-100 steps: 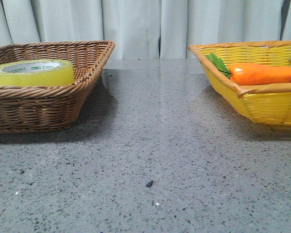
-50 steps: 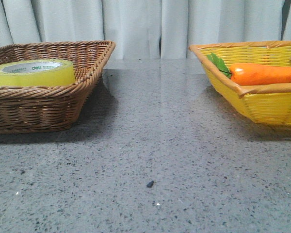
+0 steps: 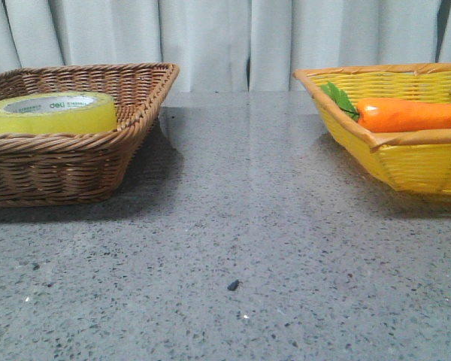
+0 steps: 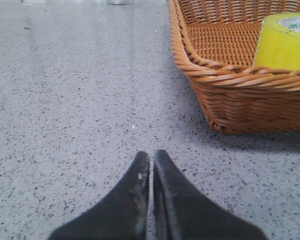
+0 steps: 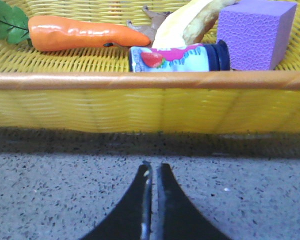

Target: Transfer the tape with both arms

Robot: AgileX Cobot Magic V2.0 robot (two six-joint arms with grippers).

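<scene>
The yellow tape roll (image 3: pixel 51 113) with a white printed core lies flat in the brown wicker basket (image 3: pixel 75 162) at the left of the table. It also shows in the left wrist view (image 4: pixel 284 42), inside that basket (image 4: pixel 230 85). My left gripper (image 4: pixel 151 156) is shut and empty, low over the bare table, apart from the basket. My right gripper (image 5: pixel 152 166) is shut and empty, over the table in front of the yellow basket (image 5: pixel 140 102). Neither arm shows in the front view.
The yellow basket (image 3: pixel 406 162) at the right holds an orange carrot (image 3: pixel 410 114) with green leaves. The right wrist view shows the carrot (image 5: pixel 85 33), a small bottle (image 5: pixel 180 58), a banana (image 5: pixel 187 22) and a purple block (image 5: pixel 255 32) in it. A grey speckled table (image 3: pixel 233 226) lies between the baskets.
</scene>
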